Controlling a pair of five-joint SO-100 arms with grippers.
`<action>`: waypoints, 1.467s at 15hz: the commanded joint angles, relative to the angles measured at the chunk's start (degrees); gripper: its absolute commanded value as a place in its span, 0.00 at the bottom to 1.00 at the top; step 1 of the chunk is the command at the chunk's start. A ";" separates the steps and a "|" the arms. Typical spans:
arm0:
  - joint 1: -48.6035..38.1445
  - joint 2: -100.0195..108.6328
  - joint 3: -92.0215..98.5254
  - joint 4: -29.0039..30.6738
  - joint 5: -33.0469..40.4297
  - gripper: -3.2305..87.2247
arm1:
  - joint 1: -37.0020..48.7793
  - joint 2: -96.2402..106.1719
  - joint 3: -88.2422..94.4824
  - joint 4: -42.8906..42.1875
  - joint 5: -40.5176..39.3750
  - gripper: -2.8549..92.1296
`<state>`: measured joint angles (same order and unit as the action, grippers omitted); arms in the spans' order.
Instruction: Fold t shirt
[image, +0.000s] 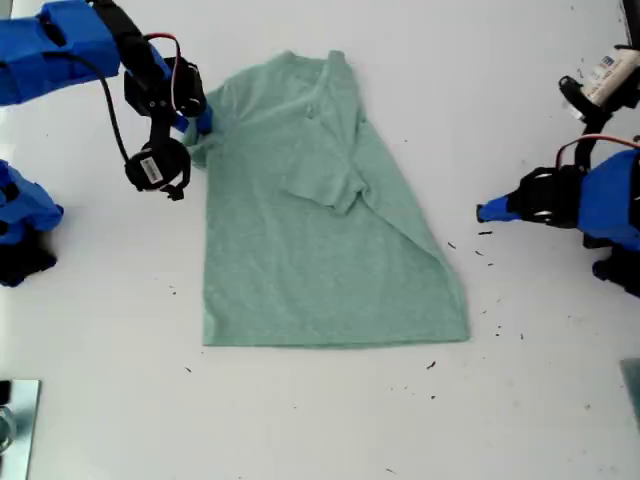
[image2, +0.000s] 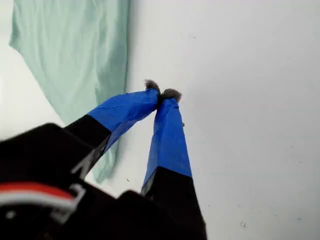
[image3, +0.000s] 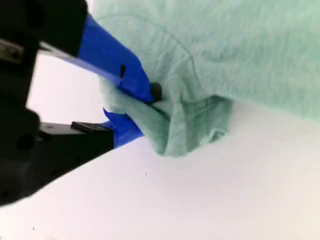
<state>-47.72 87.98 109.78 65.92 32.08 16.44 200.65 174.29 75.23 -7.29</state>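
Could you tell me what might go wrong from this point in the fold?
My second tool pinches only a small bunched wad of the t shirt at its sleeve edge, so the cloth could slip out when pulled. One side is already folded over; dragging may undo that fold. My first tool is shut off the cloth, so nothing pins the shirt.

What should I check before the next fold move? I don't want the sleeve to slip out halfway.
1. Grip on the cloth: ok. My second gripper is shut on a bunched sleeve of the t shirt.
2. Depth of that grip: cannot tell; the fingers hide how much fabric sits between them.
3. My first gripper clear of the cloth: ok. It is shut, holds nothing, and sits apart from the shirt on the exterior view's right.
4. Other sleeve already folded in: ok; it lies on the shirt's body.
5. Table free along the fold path: ok, only small dark specks.
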 joint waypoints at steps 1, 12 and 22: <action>1.14 14.59 -1.85 2.46 0.88 0.03 | -0.62 0.26 3.87 0.26 0.09 0.05; 20.92 -12.13 -42.45 -1.41 -1.58 0.03 | -3.96 0.26 3.78 -1.49 3.60 0.05; 17.23 4.57 -43.86 15.29 -1.41 0.22 | -6.06 0.26 3.87 -1.41 5.54 0.05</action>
<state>-29.53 75.85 58.71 80.24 30.32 10.28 200.65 174.29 75.23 -1.49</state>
